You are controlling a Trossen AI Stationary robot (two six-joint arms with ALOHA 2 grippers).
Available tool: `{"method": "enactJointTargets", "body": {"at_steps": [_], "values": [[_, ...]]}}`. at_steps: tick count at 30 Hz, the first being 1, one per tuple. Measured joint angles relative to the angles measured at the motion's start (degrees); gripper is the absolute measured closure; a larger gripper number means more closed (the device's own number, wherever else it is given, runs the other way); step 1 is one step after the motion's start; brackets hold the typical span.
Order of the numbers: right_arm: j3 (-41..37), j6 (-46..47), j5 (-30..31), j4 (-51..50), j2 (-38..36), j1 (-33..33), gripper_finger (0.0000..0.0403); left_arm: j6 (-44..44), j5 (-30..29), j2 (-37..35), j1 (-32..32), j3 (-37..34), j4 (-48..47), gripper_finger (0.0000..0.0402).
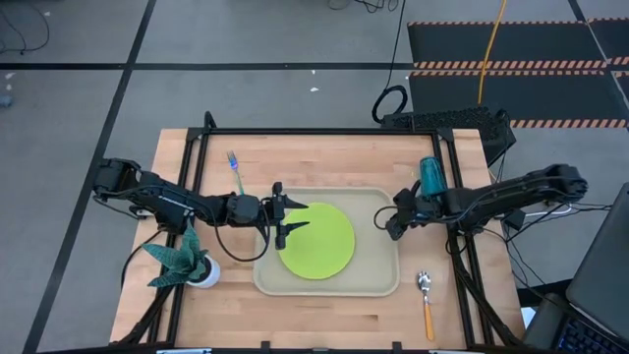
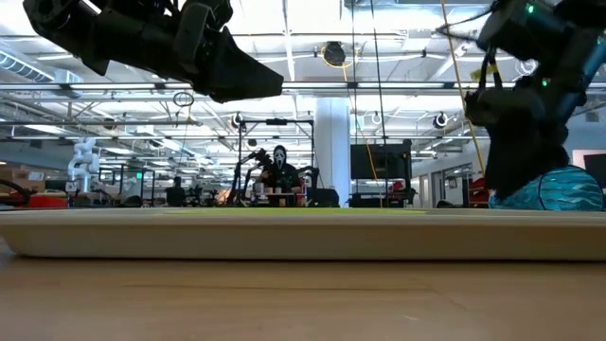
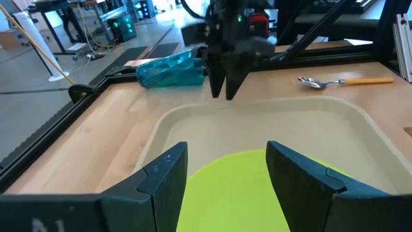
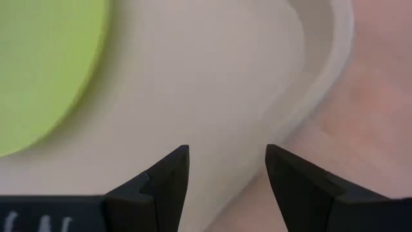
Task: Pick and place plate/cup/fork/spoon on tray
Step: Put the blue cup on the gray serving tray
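The lime-green plate [image 1: 319, 241] lies flat in the beige tray [image 1: 378, 280] at the table's middle. My left gripper [image 1: 294, 218] is open and hangs over the plate's left edge, clear of it; the plate also shows below its fingers in the left wrist view [image 3: 228, 193]. My right gripper [image 1: 389, 224] is open and empty, pointing down over the tray's far right corner [image 4: 322, 77]. The teal cup [image 1: 430, 175] lies on its side on the table beyond the tray's far right corner. The green-handled fork [image 1: 235, 170] lies far left. The orange-handled spoon [image 1: 427, 303] lies near right.
A teal leafy plant in a white pot [image 1: 187, 261] stands at the near left, beside my left arm. A black frame runs along the table's far edge and sides [image 1: 324, 131]. Bare wood shows between the tray and the near edge.
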Motion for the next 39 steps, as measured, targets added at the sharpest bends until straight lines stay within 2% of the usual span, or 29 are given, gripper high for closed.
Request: {"method": "enactJointTargets", "body": {"at_steps": [7,13,17,21,28,39], "values": [[9.43,-6.38,5.26,-13.73,-4.94,-0.15,0.0204,0.00,0.00,0.00,0.00,0.00,0.95,0.0188],[16.21,-6.43,9.57,-36.26,-6.04,-0.13,0.0204,-1.52,-0.90,0.00,0.00,0.00,1.42,0.0188],[17.45,-5.70,10.57,-49.19,-5.17,-0.13,0.0204,-3.07,-1.51,0.00,0.00,0.00,1.45,0.0188],[17.49,-8.30,11.50,-51.36,-2.95,-0.02,0.0208,-4.31,-2.43,0.00,0.00,0.00,1.43,0.0188],[17.47,-15.71,18.00,-55.70,4.42,0.00,0.0232,-5.57,-3.96,0.00,0.02,0.02,1.03,0.0188],[17.47,-28.70,18.43,-56.16,11.51,0.00,0.0235,-6.25,-4.00,0.00,0.00,0.02,0.41,0.0188]]}}
